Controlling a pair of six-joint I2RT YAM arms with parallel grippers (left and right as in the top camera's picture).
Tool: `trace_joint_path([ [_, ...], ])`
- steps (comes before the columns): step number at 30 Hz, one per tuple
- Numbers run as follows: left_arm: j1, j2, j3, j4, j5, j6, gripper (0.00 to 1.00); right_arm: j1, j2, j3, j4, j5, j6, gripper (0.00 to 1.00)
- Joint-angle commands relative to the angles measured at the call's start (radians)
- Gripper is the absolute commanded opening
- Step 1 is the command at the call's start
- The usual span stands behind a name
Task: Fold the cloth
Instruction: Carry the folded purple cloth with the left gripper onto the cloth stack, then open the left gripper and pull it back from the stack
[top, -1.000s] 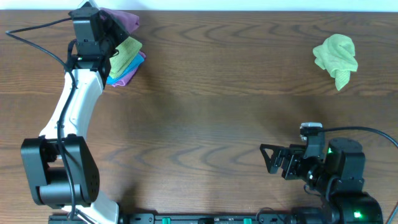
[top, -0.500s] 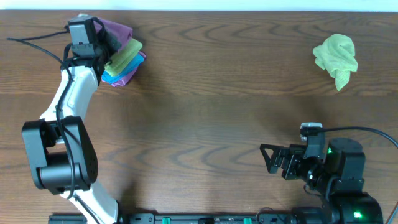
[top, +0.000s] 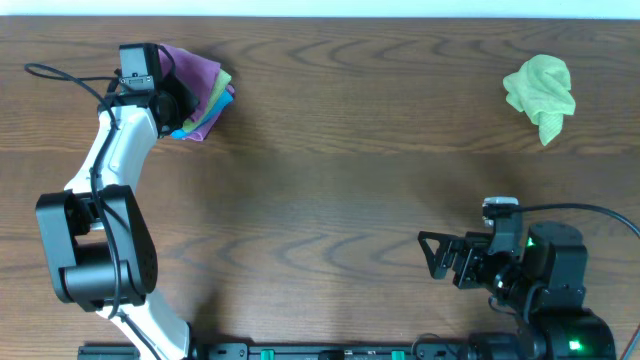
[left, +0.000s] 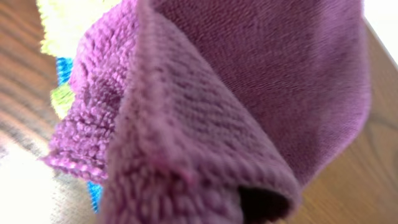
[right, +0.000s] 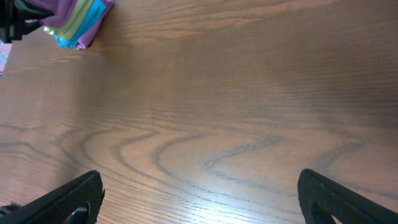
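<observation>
Purple cloth (top: 197, 68), 10 o'clock: we judge stacking underway. We cannot tell the left gripper (top: 176, 97) hold. Next: clean release, then green cloth (top: 541, 90), 2 o'clock.

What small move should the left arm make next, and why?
Probably let go and lift off: the purple cloth already lies folded on the coloured stack, filling the left wrist view. The left gripper is at its edge; its jaws are hidden.

Fuzzy purple cloth (left: 249, 93), wood-grain table (top: 330, 190)
</observation>
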Motion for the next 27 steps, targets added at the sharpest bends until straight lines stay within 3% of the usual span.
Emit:
trace_joint_path([
  [1, 0.004, 0.005, 0.021, -0.021, -0.048, 0.012, 0.25, -0.014, -0.004, -0.004, -0.003, 0.005, 0.006, 0.99],
  [4, 0.004, 0.005, 0.021, -0.019, -0.05, 0.019, 0.54, -0.014, -0.004, -0.004, -0.003, 0.005, 0.006, 0.99],
  [14, 0.055, -0.034, 0.021, -0.025, -0.048, 0.056, 0.98, -0.014, -0.004, -0.004, -0.003, 0.005, 0.006, 0.99],
  [27, 0.087, -0.253, 0.021, -0.108, -0.046, 0.124, 0.95, -0.014, -0.004, -0.004, -0.003, 0.005, 0.006, 0.99],
])
